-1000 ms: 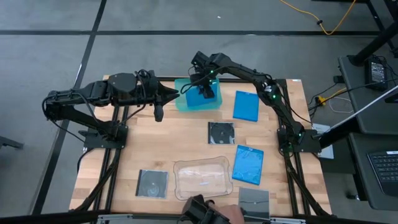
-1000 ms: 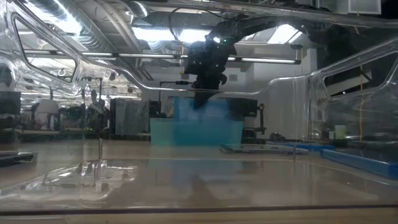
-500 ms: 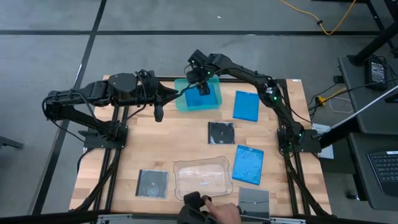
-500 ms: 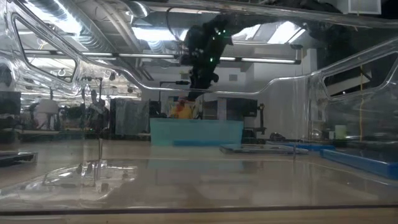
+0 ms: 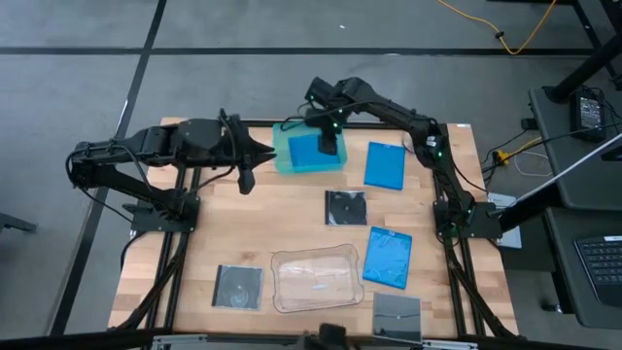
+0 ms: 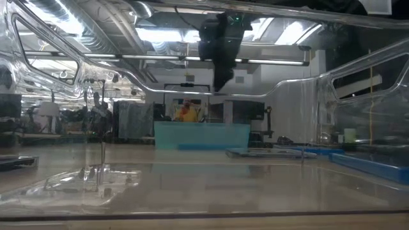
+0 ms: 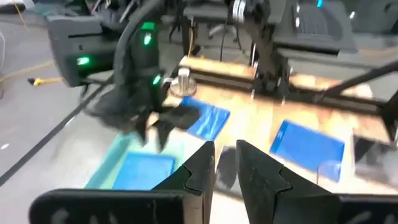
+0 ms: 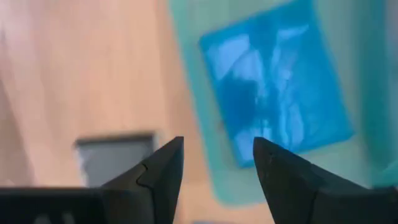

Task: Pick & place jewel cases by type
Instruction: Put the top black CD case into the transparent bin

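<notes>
My right gripper point(image 5: 328, 136) point(image 6: 222, 82) hangs open and empty above the teal tray point(image 5: 282, 160) point(image 6: 201, 135) at the table's far edge. One blue jewel case point(image 5: 306, 151) point(image 8: 280, 87) lies flat inside that tray. Two more blue cases point(image 5: 384, 165) point(image 5: 387, 258) lie flat on the table's right half. Three dark square cases point(image 5: 346, 207) point(image 5: 238, 287) point(image 5: 397, 316) also lie flat on the wood. My left gripper point(image 5: 272, 151) point(image 7: 225, 149) waits just left of the tray, fingers almost together, holding nothing.
A clear rounded tray point(image 5: 316, 280) sits near the table's near edge, between two dark cases. The clear tray's curved walls fill the foreground of the low view point(image 6: 96, 176). Bare wood lies at the table's left side point(image 5: 209, 228).
My right gripper let go of the blue case, which dropped from hanging below the fingers and now lies flat in the teal tray. The gripper then rose and moved slightly toward the table's right. A person's hand at the near edge drew back out of view.
</notes>
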Controlling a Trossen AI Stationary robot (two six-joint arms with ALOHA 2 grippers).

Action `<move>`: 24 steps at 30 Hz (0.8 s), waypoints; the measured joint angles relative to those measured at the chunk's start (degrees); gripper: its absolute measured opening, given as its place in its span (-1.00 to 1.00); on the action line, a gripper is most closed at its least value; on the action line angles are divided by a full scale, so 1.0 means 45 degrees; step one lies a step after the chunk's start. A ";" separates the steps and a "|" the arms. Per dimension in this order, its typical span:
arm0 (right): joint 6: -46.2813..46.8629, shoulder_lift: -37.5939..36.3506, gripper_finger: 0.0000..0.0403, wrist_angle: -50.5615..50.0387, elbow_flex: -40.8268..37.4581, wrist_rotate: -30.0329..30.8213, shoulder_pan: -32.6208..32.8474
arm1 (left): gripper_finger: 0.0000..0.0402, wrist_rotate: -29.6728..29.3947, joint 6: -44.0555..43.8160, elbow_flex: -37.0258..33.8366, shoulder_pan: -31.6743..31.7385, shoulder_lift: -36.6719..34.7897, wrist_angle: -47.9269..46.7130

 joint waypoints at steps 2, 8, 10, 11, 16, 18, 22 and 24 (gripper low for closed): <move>0.0346 0.0000 -0.03 -0.0640 -0.0043 -0.0005 0.0269 | -0.70 -0.0190 -0.0002 0.0000 0.0000 0.0000 -0.0511; 0.2027 -0.0054 -0.03 -0.1208 -0.0260 -0.0053 0.1167 | -0.70 -0.0987 -0.0188 0.0000 0.0005 0.0000 -0.1800; 0.2573 -0.0058 -0.03 -0.1308 -0.0529 0.0201 0.1447 | -0.70 -0.1078 -0.0354 0.0000 0.0005 0.0000 -0.2258; 0.2794 -0.0120 -0.03 -0.1374 -0.0755 0.0450 0.1563 | -0.70 -0.1100 -0.0423 0.0000 0.0001 0.0004 -0.2506; 0.4011 -0.1703 -0.09 -0.0370 -0.3333 0.1290 0.2127 | -0.70 -0.1304 -0.0965 0.0000 0.0005 0.0005 -0.3689; 0.4640 -0.2911 -0.14 0.0804 -0.5186 0.1300 0.2319 | -0.70 -0.1463 -0.1057 0.0000 0.0005 0.0005 -0.3929; 0.6391 -0.5927 -0.24 0.3395 -0.9284 0.1306 0.2669 | -0.70 -0.1621 -0.1043 0.0000 0.0013 0.0005 -0.3925; 0.7563 -0.7358 -0.28 0.4439 -1.1188 0.1334 0.2827 | -0.70 -0.1755 -0.1040 0.0000 0.0099 0.0005 -0.3915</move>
